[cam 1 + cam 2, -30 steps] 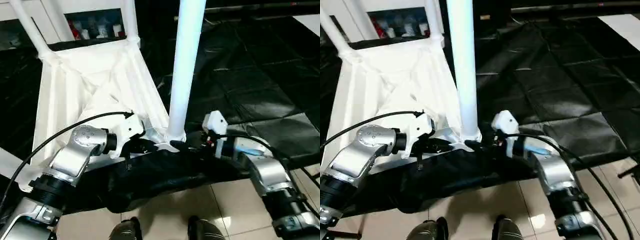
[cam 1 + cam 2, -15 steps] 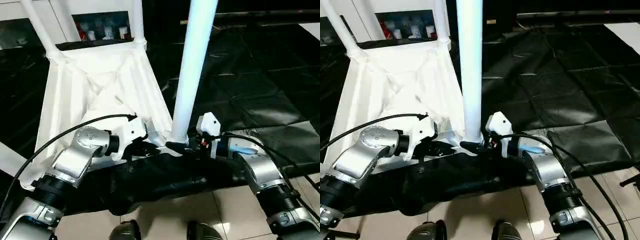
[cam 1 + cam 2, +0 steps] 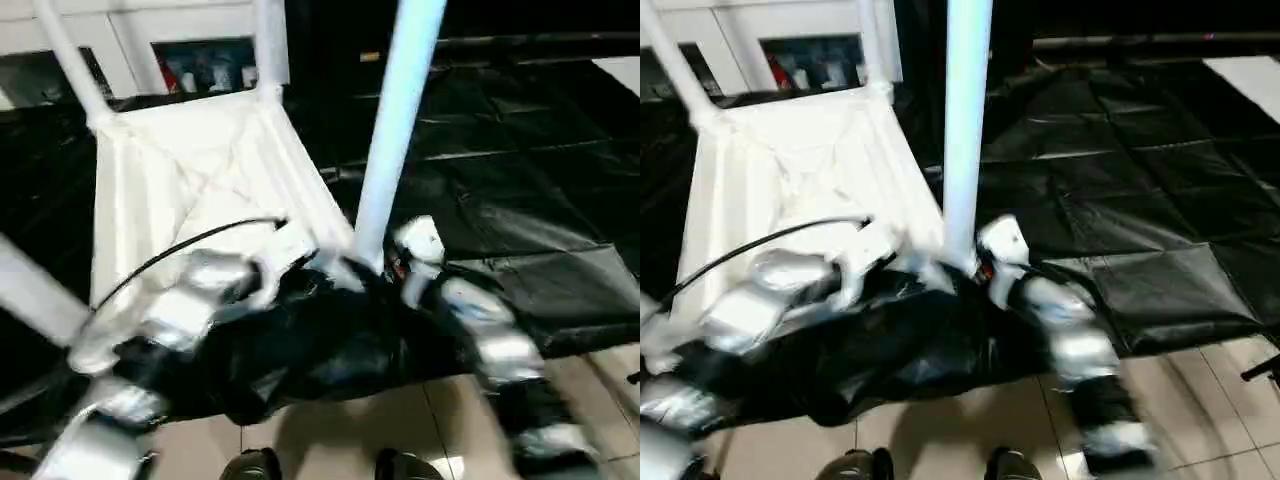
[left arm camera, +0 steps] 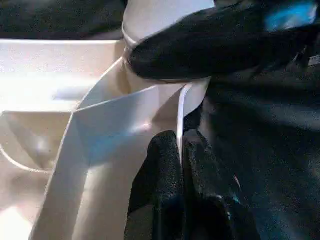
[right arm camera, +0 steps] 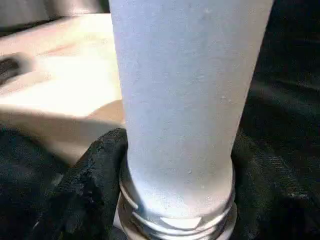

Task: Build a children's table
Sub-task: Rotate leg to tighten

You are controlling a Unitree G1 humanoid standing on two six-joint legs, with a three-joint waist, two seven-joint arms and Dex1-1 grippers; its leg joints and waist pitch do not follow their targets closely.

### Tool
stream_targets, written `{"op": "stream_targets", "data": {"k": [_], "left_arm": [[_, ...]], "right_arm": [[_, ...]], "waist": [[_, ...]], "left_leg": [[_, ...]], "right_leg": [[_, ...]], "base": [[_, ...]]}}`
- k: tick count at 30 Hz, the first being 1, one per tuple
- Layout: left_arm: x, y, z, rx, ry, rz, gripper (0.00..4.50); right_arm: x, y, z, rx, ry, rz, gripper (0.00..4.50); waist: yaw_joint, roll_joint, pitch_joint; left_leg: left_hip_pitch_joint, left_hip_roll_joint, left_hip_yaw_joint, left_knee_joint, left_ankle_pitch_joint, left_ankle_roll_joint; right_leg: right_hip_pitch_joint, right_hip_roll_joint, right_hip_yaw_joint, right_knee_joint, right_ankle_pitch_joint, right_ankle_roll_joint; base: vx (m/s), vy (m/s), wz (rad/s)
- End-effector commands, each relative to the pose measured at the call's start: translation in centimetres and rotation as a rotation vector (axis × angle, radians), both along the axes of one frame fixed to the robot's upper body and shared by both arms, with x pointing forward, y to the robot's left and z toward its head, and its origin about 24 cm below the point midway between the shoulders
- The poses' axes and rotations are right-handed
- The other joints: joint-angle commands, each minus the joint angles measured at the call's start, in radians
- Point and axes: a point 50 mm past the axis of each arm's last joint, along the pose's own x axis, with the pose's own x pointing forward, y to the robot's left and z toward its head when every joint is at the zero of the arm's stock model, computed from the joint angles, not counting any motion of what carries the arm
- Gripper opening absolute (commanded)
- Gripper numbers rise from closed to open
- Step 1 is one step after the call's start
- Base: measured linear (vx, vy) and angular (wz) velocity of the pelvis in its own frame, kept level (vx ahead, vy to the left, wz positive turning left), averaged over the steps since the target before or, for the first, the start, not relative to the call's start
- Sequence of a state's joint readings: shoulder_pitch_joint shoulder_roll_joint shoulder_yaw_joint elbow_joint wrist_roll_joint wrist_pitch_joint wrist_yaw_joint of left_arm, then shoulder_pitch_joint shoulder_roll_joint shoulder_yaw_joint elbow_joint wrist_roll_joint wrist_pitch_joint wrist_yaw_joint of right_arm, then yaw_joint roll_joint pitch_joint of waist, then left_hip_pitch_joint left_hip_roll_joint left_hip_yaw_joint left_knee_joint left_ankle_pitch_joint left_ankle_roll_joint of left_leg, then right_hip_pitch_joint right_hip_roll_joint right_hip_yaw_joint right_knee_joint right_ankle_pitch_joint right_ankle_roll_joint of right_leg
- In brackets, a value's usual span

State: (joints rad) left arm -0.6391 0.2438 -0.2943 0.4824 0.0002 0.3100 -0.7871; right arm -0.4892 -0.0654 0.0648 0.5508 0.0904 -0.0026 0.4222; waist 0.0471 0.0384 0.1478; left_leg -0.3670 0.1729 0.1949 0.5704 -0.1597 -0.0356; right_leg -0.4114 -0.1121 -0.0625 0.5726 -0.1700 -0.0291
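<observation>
Tabletop: the white tabletop (image 3: 190,170) lies upside down in the upper left of the left eye frame, ribbed underside facing up, resting on a black sheet (image 3: 520,150).

Near leg: a long white leg (image 3: 395,130) stands upright just right of centre in the left eye frame, its foot seated in the tabletop's near right corner socket (image 4: 150,82).

Far legs: two more legs rise out of the top of the frame, one at the far left corner (image 3: 65,60), one at the far right corner (image 3: 268,45).

Fourth leg: another white tube (image 3: 35,295) runs slantwise across the left edge of the left eye frame.

Right gripper: and there it is, the right gripper (image 5: 175,190) at the foot of the near leg, one black finger (image 5: 87,185) on each side of the tube, wrapped around it just above the collar.

Left gripper: the left gripper (image 4: 181,160) sits low in the left wrist frame, fingers (image 4: 162,165) pinched together on a thin white rib (image 4: 181,115) of the tabletop beside that same socket.

Background: white cabinets (image 3: 150,30) with glass fronts along the top left.

Floor: pale tiles (image 3: 330,430) along the bottom, two dark shoe tips (image 3: 250,465) at the bottom edge.
</observation>
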Motion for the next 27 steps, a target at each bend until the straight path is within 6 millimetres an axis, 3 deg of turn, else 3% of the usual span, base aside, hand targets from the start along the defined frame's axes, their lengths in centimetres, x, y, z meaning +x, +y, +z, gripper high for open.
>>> {"op": "stream_targets", "data": {"k": [1, 2, 3, 4, 5, 7, 8, 10, 11, 12, 13, 17, 18, 21, 24, 27], "left_arm": [[1.0, -0.6, -0.1, -0.016, -0.045, 0.132, 0.0], [1.0, -0.6, -0.1, -0.016, -0.045, 0.132, 0.0], [0.9, -1.1, -0.1, -0.021, -0.044, 0.12, 0.0], [0.8, -1.6, -0.1, -0.024, -0.044, 0.102, 0.0], [0.8, -1.7, -0.1, -0.024, -0.043, 0.093, 0.0], [0.6, -1.8, -0.1, -0.026, -0.041, 0.069, 0.0], [0.5, -1.8, -0.1, -0.028, -0.039, 0.041, 0.0], [0.4, -1.7, 0.0, -0.033, -0.038, 0.019, 0.0], [0.3, -1.5, 0.0, -0.035, -0.036, 0.002, 0.0], [-0.1, -0.6, -0.1, -0.032, -0.018, -0.072, 0.0], [-0.1, -0.6, -0.1, -0.032, -0.018, -0.072, 0.0], [-1.2, 0.8, -0.2, -0.008, 0.015, -0.2, 0.0], [-1.5, 1.2, -0.3, 0.004, 0.024, -0.229, 0.0], [-2.2, 2.2, -0.3, 0.012, 0.058, -0.3, 0.0], [-3.1, 2.9, -0.1, 0.001, 0.097, -0.379, 0.0], [-3.5, 3.3, -0.1, -0.004, 0.126, -0.42, 0.0]], "right_arm": [[-1.1, 1.9, -3.1, -0.007, 0.146, -0.038, 2.7], [-1.1, 1.9, -3.1, -0.007, 0.146, -0.038, 2.7], [-1.2, 2.7, -2.9, -0.004, 0.127, -0.007, 2.7], [-1.3, 3.5, -2.5, 0.011, 0.107, 0.041, 2.7], [-1.4, 3.6, -2.4, 0.015, 0.098, 0.055, 3.25], [-1.5, 3.7, -2.1, 0.029, 0.085, 0.08, 3.39], [-1.4, 3.4, -1.6, 0.042, 0.058, 0.102, 3.59], [-1.4, 3.2, -1.3, 0.036, 0.04, 0.116, 3.75], [-1.3, 2.9, -1.0, 0.029, 0.026, 0.132, 3.84], [-1.4, 1.5, -0.2, 0.019, -0.006, 0.217, 3.84], [-1.4, 1.5, -0.2, 0.019, -0.006, 0.217, 3.84], [-2.1, -0.6, 0.6, -0.045, -0.023, 0.386, 3.84], [-2.3, -1.2, 0.8, -0.067, -0.023, 0.423, 3.84], [-2.8, -2.5, 1.1, -0.095, -0.007, 0.49, 3.84], [-3.1, -3.5, 1.4, -0.129, 0.011, 0.549, 3.84], [-3.3, -3.9, 1.5, -0.142, 0.027, 0.587, 3.84]], "waist": [[-0.012, -0.001, -0.063], [-0.015, -0.002, -0.062], [-0.015, 0.006, -0.061], [-0.018, 0.007, -0.059], [-0.02, 0.005, -0.06], [-0.023, 0.01, -0.061], [-0.026, 0.01, -0.06], [-0.029, 0.012, -0.062], [-0.028, 0.013, -0.063], [-0.028, 0.02, -0.06], [-0.027, 0.016, -0.06], [-0.019, 0.019, -0.066], [-0.015, 0.017, -0.067], [-0.011, 0.017, -0.071], [-0.001, 0.015, -0.078], [0.009, 0.017, -0.079]], "left_leg": [[0.035, 0.033, -0.037, -0.079, -0.48, -0.02], [0.031, 0.032, -0.039, -0.081, -0.494, -0.02], [0.036, 0.032, -0.04, -0.082, -0.509, -0.019], [0.043, 0.032, -0.039, -0.083, -0.538, -0.012], [0.045, 0.032, -0.04, -0.083, -0.545, -0.009], [0.038, 0.035, -0.044, -0.092, -0.55, -0.003], [0.031, 0.037, -0.047, -0.097, -0.553, -0.001], [0.027, 0.039, -0.049, -0.102, -0.564, -0.002], [0.028, 0.038, -0.047, -0.102, -0.557, 0.002], [0.034, 0.037, -0.046, -0.101, -0.57, 0.004], [0.035, 0.037, -0.045, -0.1, -0.57, 0.007], [0.025, 0.04, -0.039, -0.1, -0.503, 0.024], [0.028, 0.042, -0.034, -0.097, -0.476, 0.031], [0.025, 0.045, -0.028, -0.095, -0.439, 0.037], [0.031, 0.049, -0.017, -0.089, -0.393, 0.041], [0.029, 0.051, -0.012, -0.085, -0.355, 0.047]], "right_leg": [[0.021, -0.033, 0.014, -0.106, -0.636, -0.061], [0.024, -0.032, 0.01, -0.108, -0.634, -0.056], [0.024, -0.033, 0.007, -0.112, -0.636, -0.052], [0.02, -0.031, 0.003, -0.121, -0.636, -0.043], [0.021, -0.031, 0.001, -0.124, -0.637, -0.04], [0.031, -0.032, -0.002, -0.123, -0.607, -0.038], [0.035, -0.034, -0.003, -0.121, -0.594, -0.041], [0.04, -0.033, -0.003, -0.118, -0.566, -0.044], [0.038, -0.035, -0.001, -0.119, -0.553, -0.054], [0.035, -0.035, -0.002, -0.125, -0.562, -0.057], [0.035, -0.034, -0.001, -0.126, -0.56, -0.054], [0.041, -0.04, 0.014, -0.112, -0.502, -0.093], [0.036, -0.041, 0.02, -0.109, -0.471, -0.12], [0.039, -0.04, 0.026, -0.098, -0.43, -0.153], [0.033, -0.038, 0.036, -0.085, -0.363, -0.197], [0.033, -0.036, 0.04, -0.079, -0.335, -0.209]], "base": [[0.0, 0.0, 0.0], [0.0, 0.0, 0.0], [0.0, 0.0, 0.0], [0.0, 0.0, 0.0], [0.0, 0.0, 0.0], [0.0, 0.0, 0.0], [0.0, 0.0, 0.0], [0.0, 0.0, 0.0], [0.0, 0.0, 0.0], [0.0, 0.0, 0.0], [0.0, 0.0, 0.0], [0.0, 0.0, 0.0], [0.0, 0.0, 0.0], [0.0, 0.0, 0.0], [0.018, -0.011, 0.04], [0.0, 0.0, 0.0]]}}
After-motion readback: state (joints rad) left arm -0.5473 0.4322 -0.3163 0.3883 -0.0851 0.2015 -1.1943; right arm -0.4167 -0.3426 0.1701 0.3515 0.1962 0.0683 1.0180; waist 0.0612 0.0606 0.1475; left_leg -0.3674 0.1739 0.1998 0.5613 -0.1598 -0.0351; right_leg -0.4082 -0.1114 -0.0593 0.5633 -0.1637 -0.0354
